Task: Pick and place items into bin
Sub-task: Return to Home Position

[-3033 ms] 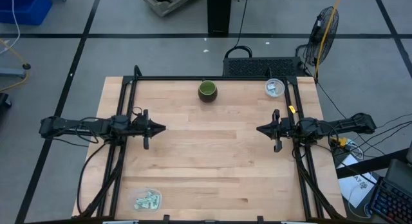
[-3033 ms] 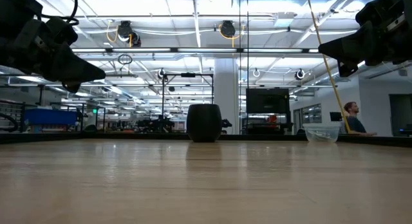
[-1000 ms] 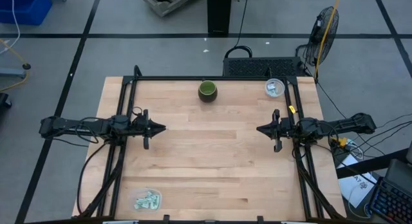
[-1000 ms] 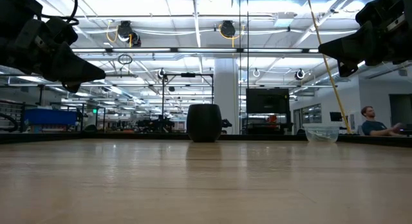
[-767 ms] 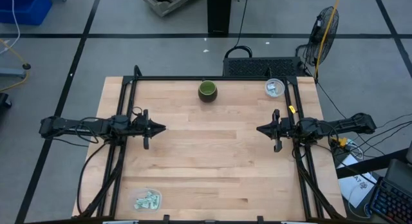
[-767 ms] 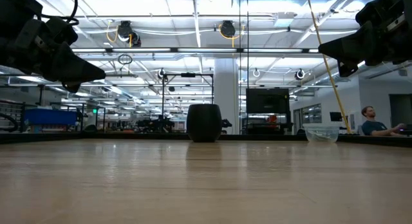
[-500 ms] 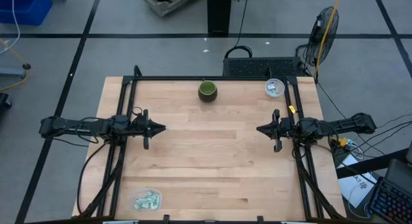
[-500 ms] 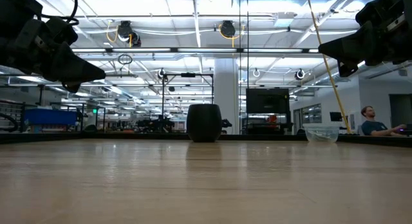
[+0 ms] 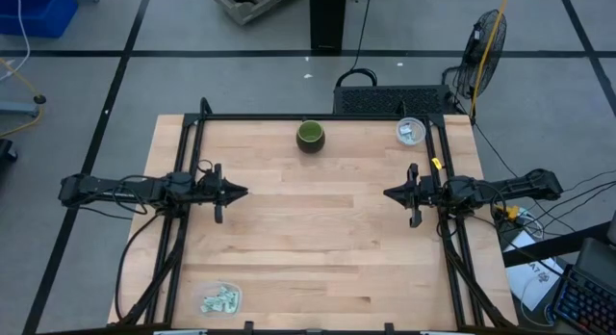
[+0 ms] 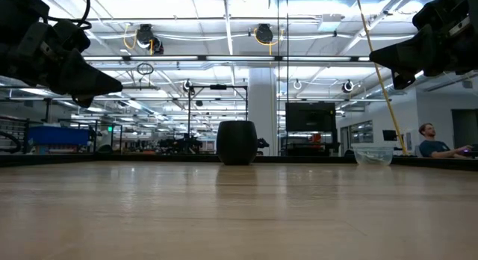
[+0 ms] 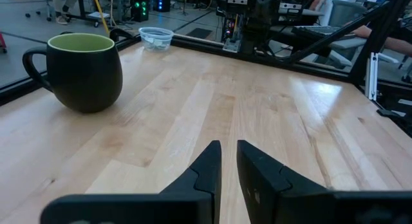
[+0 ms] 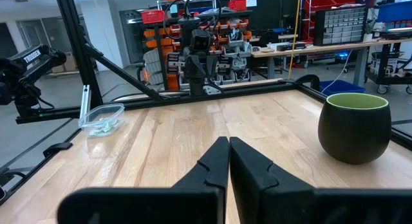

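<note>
We're aiming for level parking above the table (image 9: 318, 244), left gripper (image 9: 241, 192) and right gripper (image 9: 387, 193) closed empty, clear of the green mug (image 9: 310, 136).

Only the person (image 10: 432, 144) at the low view's right edge has moved — now farther right and lower, nearer the frame's edge.

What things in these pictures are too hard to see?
High view: the number of packets in the near bin, too small and heaped.
High view: what lies in the far bin, too small.
Low view: the inside of the mug, hidden by its own wall.
Low view: the near bin, outside the frame.
All views: print on the packets, too small.
</note>
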Robot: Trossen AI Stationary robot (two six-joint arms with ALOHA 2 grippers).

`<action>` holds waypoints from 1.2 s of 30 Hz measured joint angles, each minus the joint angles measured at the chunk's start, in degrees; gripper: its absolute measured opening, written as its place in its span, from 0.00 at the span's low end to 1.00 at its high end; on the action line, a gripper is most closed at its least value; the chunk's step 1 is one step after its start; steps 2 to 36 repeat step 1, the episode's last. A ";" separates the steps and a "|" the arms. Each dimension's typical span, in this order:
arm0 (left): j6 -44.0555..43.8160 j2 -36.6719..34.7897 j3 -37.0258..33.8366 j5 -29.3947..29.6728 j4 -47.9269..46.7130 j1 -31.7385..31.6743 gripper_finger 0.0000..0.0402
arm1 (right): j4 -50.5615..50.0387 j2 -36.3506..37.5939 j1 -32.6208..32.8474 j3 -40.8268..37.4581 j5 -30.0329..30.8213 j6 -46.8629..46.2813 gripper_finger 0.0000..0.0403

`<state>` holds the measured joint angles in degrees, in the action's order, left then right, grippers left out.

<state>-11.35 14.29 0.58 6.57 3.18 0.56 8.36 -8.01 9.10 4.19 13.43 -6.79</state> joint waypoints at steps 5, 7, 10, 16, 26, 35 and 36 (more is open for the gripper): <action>0.00 0.01 0.00 0.00 0.00 0.00 0.14 | 0.02 0.00 0.02 0.00 0.00 0.00 0.02; 0.00 0.01 0.00 0.00 0.00 0.00 0.14 | 0.02 0.00 0.02 0.00 0.00 0.00 0.02; 0.00 0.01 0.00 0.00 0.00 0.00 0.14 | 0.02 0.00 0.02 0.00 0.00 0.00 0.02; 0.00 0.01 0.00 0.00 0.00 0.00 0.14 | 0.02 0.00 0.02 0.00 0.00 0.00 0.02; 0.00 0.01 0.00 0.00 0.00 0.00 0.14 | 0.02 0.00 0.02 0.00 0.00 0.00 0.02; 0.00 0.01 0.00 0.00 0.00 0.00 0.14 | 0.02 0.00 0.02 0.00 0.00 0.00 0.02; 0.00 0.01 0.00 0.00 0.00 0.00 0.14 | 0.02 0.00 0.02 0.00 0.00 0.00 0.02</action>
